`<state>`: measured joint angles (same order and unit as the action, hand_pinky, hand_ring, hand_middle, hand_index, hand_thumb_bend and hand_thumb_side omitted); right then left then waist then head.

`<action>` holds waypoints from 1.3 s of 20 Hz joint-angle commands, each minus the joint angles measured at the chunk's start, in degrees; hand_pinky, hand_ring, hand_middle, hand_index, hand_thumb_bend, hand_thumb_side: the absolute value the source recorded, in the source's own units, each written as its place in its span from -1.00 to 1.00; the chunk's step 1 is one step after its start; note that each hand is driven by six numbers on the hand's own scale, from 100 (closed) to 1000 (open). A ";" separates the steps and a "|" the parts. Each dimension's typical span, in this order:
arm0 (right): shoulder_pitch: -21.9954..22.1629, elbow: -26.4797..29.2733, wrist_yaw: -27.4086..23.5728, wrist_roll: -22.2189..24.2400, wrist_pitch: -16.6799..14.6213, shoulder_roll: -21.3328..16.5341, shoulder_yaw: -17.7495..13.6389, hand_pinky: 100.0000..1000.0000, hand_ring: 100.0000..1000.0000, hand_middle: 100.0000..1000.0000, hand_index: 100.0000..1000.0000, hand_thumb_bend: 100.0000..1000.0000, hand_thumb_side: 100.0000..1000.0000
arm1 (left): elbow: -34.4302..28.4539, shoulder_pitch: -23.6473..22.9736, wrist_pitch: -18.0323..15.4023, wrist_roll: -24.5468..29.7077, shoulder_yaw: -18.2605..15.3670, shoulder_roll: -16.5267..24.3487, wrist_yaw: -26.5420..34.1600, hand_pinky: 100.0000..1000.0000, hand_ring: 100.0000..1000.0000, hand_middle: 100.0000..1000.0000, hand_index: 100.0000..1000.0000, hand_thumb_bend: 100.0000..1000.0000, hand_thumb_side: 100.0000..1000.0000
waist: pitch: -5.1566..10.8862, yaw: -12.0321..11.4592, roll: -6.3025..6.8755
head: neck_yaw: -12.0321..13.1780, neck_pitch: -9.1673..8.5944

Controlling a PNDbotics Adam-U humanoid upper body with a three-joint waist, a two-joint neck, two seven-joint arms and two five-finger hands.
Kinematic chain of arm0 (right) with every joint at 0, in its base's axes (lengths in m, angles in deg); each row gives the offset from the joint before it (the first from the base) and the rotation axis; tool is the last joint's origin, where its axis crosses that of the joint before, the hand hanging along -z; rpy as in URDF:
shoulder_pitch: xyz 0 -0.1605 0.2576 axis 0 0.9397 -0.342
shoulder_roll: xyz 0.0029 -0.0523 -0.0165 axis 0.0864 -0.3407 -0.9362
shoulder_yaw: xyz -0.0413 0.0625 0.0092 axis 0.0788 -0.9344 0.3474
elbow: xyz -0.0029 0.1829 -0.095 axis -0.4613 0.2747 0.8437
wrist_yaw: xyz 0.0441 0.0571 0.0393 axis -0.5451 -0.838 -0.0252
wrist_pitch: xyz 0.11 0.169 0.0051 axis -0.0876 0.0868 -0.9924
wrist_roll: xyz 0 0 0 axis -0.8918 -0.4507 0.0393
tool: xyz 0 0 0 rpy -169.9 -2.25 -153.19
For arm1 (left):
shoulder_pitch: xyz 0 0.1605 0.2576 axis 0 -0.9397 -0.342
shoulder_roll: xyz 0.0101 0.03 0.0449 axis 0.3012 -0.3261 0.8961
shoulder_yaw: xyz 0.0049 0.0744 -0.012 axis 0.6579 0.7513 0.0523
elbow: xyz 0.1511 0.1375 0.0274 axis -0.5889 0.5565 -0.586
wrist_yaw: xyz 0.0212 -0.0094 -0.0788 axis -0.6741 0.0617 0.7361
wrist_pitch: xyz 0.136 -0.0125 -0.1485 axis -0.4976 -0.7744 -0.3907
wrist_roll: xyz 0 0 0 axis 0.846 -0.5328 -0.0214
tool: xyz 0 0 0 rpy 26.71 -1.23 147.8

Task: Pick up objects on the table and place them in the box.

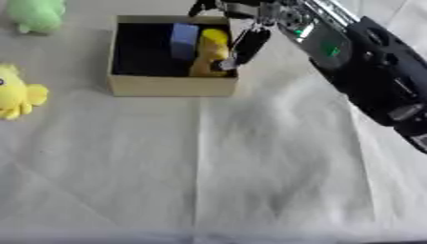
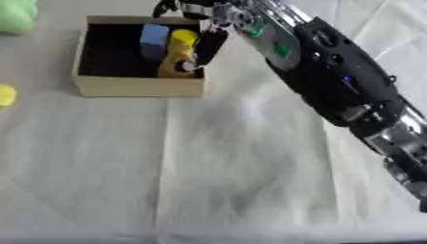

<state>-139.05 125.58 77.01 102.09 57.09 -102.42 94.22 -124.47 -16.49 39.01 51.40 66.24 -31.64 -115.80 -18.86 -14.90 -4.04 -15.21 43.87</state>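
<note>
Soft even light, overall blur; box (image 1: pixel 171 86) interior perhaps shadowed.

I find no readable text, label, brand, number or sign in either eye view. The box (image 1: pixel 171 86) shows plain tan walls with no printing. The robot's right arm (image 2: pixel 333 81) carries small green lit patches on its housing, but I cannot make out any characters on them. The blue block (image 1: pixel 184 40) and the yellow object (image 1: pixel 212 52) inside the box bear no visible markings. The white cloth (image 1: pixel 250 167) covering the table is unmarked
</note>
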 commanded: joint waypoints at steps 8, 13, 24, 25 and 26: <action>-0.22 5.93 -1.90 -2.35 1.98 -2.66 -3.44 0.56 0.67 0.59 0.76 -0.29 -0.63 | -1.37 0.01 -0.20 -0.21 -0.20 2.73 0.01 0.60 0.80 0.76 0.84 0.13 -0.12 | 2.70 0.29 0.22 | 1.17 0.24; 2.14 13.15 -8.99 -6.37 7.95 -7.56 -7.95 0.54 0.62 0.54 0.71 -0.78 -0.48 | -6.33 -1.99 -1.66 1.66 1.58 7.61 -1.03 0.63 0.80 0.76 0.85 0.14 -0.11 | 2.63 0.75 0.43 | 2.65 0.24; 7.66 19.41 -15.48 -13.56 13.16 -18.73 -16.93 0.53 0.60 0.52 0.69 -0.78 -0.32 | -26.45 -9.51 -5.36 16.41 5.50 21.20 1.56 0.74 0.83 0.74 0.87 0.27 -0.22 | 2.45 1.97 1.15 | 3.45 0.24; 7.83 19.12 -15.62 -14.31 13.50 -19.23 -17.76 0.53 0.59 0.51 0.68 -0.78 -0.33 | -27.89 -10.36 -5.62 18.41 5.55 22.12 2.82 0.74 0.81 0.71 0.83 0.25 -0.28 | 2.51 2.09 1.24 | 3.70 0.24; 7.95 18.73 -16.06 -15.05 13.81 -19.57 -18.42 0.52 0.58 0.50 0.68 -0.78 -0.34 | -29.22 -11.16 -5.79 20.33 5.45 22.96 4.17 0.75 0.80 0.69 0.82 0.24 -0.34 | 2.57 2.17 1.31 | 3.90 0.24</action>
<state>-130.44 143.89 61.44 87.97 70.57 -119.30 77.59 -151.33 -28.23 33.50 69.72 72.09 -12.17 -113.10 -18.57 -12.72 -3.98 -11.66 43.87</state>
